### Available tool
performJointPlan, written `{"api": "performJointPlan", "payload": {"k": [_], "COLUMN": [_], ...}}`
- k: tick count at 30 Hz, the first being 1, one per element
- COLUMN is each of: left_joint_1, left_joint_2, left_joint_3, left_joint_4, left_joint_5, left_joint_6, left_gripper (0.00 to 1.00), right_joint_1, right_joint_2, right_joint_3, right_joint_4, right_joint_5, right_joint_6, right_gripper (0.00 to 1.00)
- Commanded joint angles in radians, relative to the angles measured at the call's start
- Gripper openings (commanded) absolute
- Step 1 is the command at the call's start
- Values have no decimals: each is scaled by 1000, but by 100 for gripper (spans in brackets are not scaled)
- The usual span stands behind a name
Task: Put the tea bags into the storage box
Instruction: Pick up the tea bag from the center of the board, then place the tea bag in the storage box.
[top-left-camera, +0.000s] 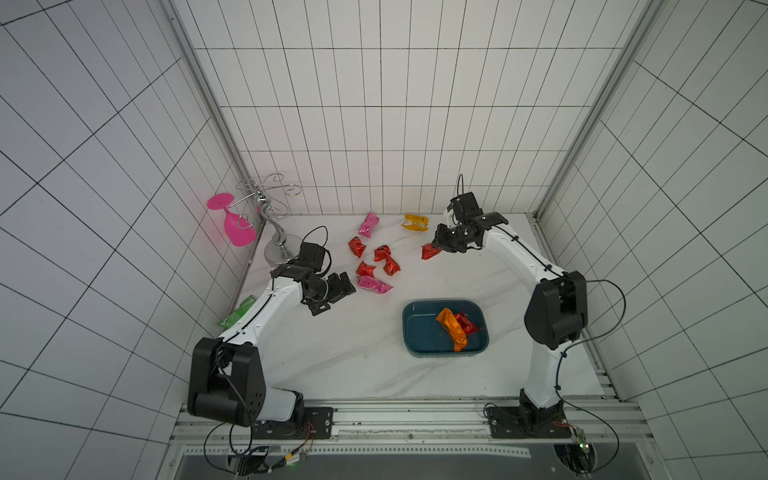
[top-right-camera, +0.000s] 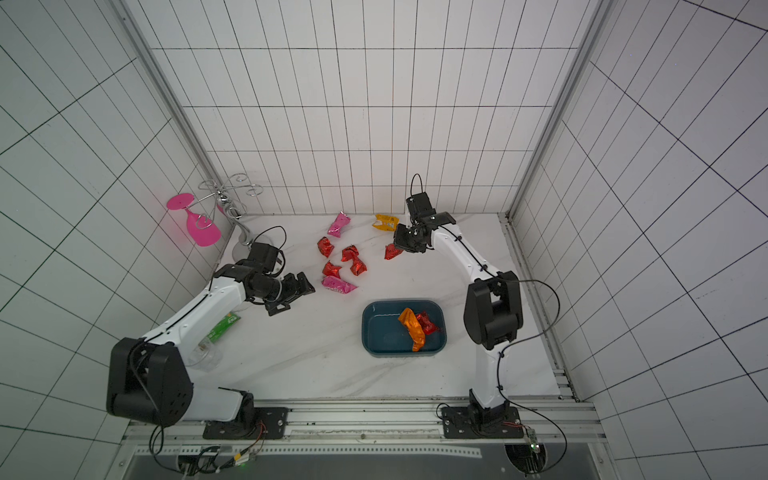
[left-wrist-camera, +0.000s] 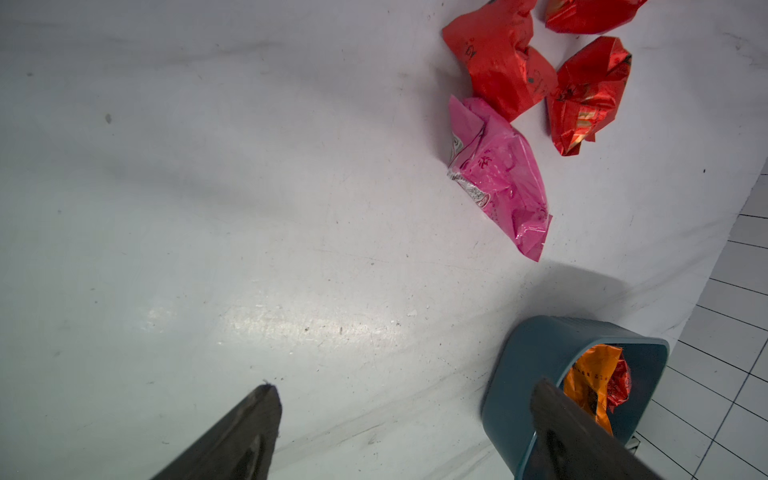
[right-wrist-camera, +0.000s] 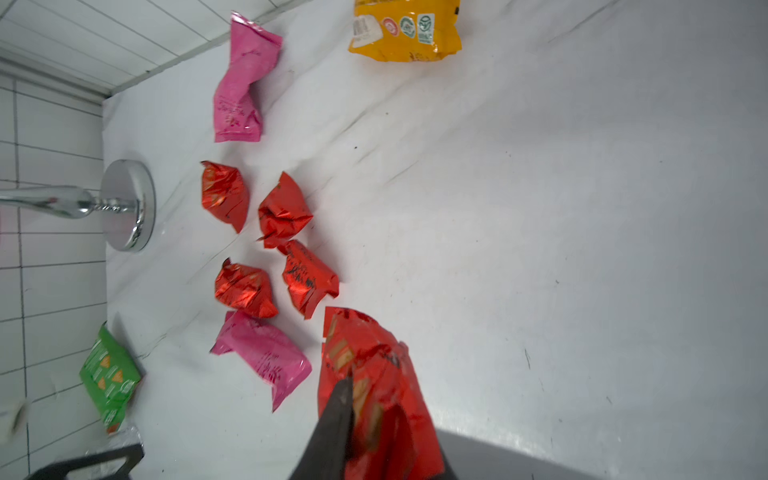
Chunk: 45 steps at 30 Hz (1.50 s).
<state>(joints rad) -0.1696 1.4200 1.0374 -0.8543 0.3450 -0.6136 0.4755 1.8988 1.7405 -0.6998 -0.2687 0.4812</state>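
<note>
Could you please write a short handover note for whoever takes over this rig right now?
Right pincer: shut on a red tea bag.
Left pincer: open, empty, near the pink tea bag.
Done: orange tea bag and a red one are in the storage box.
Left: deliver the held bag, then the four red, two pink and one yellow bags on the table.
</note>
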Motion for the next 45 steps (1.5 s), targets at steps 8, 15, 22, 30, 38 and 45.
{"api": "performJointPlan", "payload": {"k": [8,15,22,30,38,45], "left_joint_1": [-148,-297,-330,-324,-231,-121], "left_joint_2": [61,62,-45,-150,-47,-23], "left_joint_3": [47,39,-26,-107,-27,-20], "left_joint_4": [74,111,76,57,78,79], "left_joint_5": [-2,-82,-163,-278,-258,-181], "left_joint_6": [-114,-196,-243,-288,-312,-293], "left_gripper": [97,97,97,97,97,97], "right_joint_1": [178,234,244,243,243,243], "right_joint_2": [-389,-442,-318,-345,-322,-97], "right_joint_3": [-433,-594,-584,-563,-431,-223], "right_joint_4": [-142,-48,10,-27,-50,-3], "right_joint_5": [89,65,72,179,153,41], "right_joint_6": [-99,-73,-90,-127,-167,-192], "right_gripper": [20,20,26,45,48,51]}}
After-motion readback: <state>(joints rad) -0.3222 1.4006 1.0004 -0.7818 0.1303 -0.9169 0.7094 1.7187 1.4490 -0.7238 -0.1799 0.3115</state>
